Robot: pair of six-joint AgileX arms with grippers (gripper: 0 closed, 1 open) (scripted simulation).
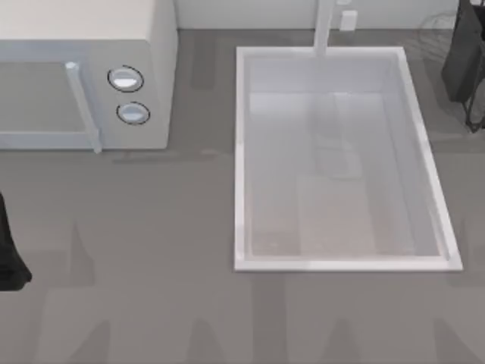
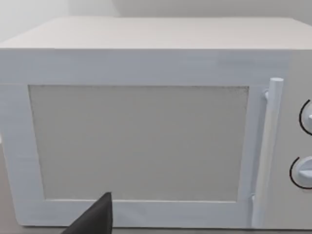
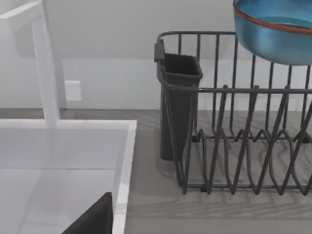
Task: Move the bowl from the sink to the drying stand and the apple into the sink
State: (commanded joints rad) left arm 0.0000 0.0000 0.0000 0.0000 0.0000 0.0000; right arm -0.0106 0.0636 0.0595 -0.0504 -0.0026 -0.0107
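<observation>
Bowl (image 3: 275, 31) above drying stand (image 3: 234, 141) beside sink (image 1: 242, 152), microwave (image 1: 83, 45) left, tool states unclear.

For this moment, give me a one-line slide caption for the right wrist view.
Blue bowl above the wire drying stand, beside the white sink.

- A grey table (image 1: 167, 250) spreads wide, faint paler streaks running across its surface.
- The white microwave (image 1: 87, 72) sits at the table's far left corner, two round knobs (image 1: 126, 79) and an upright bar handle (image 1: 82, 106) on its front.
- Behind the microwave, a pale wall (image 1: 250, 14) runs along the table's back edge.
- Right of the microwave, on that wall, a small white socket plate (image 3: 72, 90).
</observation>
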